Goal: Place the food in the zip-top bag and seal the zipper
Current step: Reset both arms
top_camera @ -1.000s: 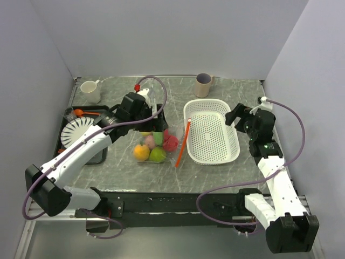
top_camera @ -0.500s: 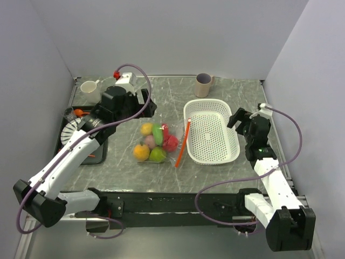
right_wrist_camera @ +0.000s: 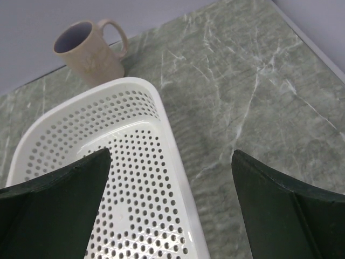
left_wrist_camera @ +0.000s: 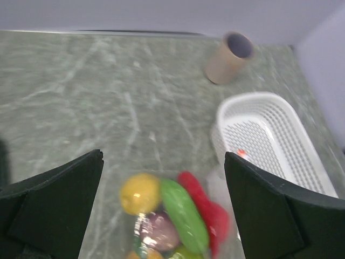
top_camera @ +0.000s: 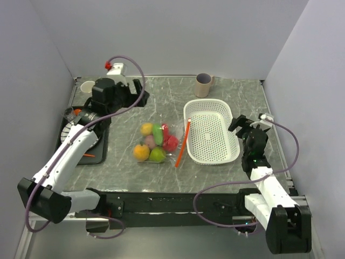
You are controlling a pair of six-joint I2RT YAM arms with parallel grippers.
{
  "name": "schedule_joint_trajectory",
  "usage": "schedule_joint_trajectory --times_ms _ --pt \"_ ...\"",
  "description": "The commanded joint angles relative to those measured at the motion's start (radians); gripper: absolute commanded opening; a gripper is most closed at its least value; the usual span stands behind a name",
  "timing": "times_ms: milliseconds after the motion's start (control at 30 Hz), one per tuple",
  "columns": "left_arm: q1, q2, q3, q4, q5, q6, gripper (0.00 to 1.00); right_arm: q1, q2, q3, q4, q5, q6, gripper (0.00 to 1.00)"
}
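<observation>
The food (top_camera: pixel 153 141) lies in a heap inside the clear zip-top bag (top_camera: pixel 171 155) at the table's middle: yellow, green, red, purple and orange pieces. The orange-red zipper (top_camera: pixel 183 142) runs along the bag's right edge, next to the basket. From the left wrist I look down on the yellow piece (left_wrist_camera: pixel 140 193), the green one (left_wrist_camera: pixel 184 213) and the red one (left_wrist_camera: pixel 209 208). My left gripper (top_camera: pixel 139 89) hangs open, high at the back left, well off the bag. My right gripper (top_camera: pixel 241 122) is open over the right rim of the basket, holding nothing.
A white perforated basket (top_camera: pixel 211 131) stands right of the bag. A tan mug (top_camera: pixel 204 84) sits at the back, a white mug (top_camera: pixel 88 86) at the back left. A black tray (top_camera: pixel 102 145) on the left holds a white plate (top_camera: pixel 73 134) and an orange spoon (top_camera: pixel 80 112).
My left arm has lifted off the bag and swung back and to the left. The right arm has drawn back a little toward the near right. The bag stays put.
</observation>
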Motion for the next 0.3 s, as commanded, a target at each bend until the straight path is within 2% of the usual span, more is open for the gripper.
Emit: schedule_joint_trajectory --times_ms 0,67,167,267 --pt "0.152 -0.049 -0.117 0.200 0.014 -0.040 0.99 -0.007 0.031 0.048 0.068 0.048 -0.033 1.00" --pt "0.204 -0.072 -0.212 0.289 0.008 -0.075 0.99 -0.007 0.035 0.048 0.074 0.076 -0.042 1.00" --pt "0.217 -0.123 -0.351 0.419 -0.052 -0.080 0.99 -0.007 0.049 0.019 0.125 0.136 -0.044 1.00" --pt "0.220 -0.118 -0.398 0.398 -0.142 -0.104 0.99 -0.007 0.080 0.001 0.146 0.168 -0.024 1.00"
